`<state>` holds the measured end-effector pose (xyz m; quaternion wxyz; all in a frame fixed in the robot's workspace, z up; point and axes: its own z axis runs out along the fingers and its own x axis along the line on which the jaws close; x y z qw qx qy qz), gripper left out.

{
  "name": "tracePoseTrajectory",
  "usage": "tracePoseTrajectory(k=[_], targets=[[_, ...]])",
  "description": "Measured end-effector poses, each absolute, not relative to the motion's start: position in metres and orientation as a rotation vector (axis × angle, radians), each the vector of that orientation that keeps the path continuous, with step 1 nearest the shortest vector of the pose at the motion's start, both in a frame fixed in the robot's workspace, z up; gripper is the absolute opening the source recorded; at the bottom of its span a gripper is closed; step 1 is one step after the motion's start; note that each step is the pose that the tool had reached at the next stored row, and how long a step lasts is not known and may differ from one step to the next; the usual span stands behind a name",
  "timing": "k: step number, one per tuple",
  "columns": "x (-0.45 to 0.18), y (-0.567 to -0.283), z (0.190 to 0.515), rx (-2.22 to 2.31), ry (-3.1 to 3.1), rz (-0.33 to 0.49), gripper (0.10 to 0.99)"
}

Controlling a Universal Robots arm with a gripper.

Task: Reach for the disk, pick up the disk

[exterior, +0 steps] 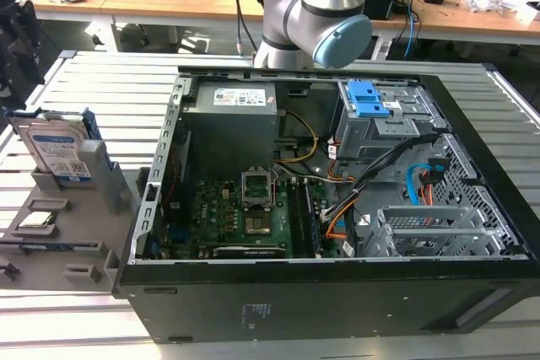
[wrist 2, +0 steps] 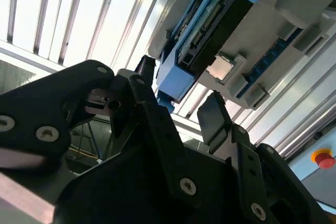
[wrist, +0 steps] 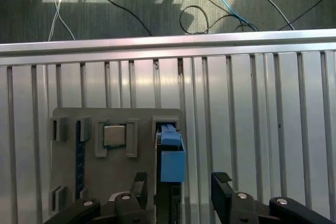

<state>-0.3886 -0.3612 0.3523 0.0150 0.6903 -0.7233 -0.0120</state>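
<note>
Your pincer (wrist: 179, 186), spread wide, hovers over the upright silver-grey, blue-bracketed metal disk (wrist: 170, 156); an off-centre descent could clip its bracket.

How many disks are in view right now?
1. The disk stands on edge in the grey holder at the exterior view's left, outside the computer case. More could be hidden in the case's drive bays.
</note>
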Motion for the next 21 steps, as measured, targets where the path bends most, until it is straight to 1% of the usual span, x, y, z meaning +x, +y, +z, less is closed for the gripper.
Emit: tracePoseTrajectory(k=[3,8,21], targets=[[-0.389,-0.362,0.344,2.148,-2.251,-0.037,0.600],[-0.389,-0.369,0.341,2.148,-2.251,-0.037,0.600],[-0.389,-0.369,0.335,2.148,-2.251,-0.037,0.600]])
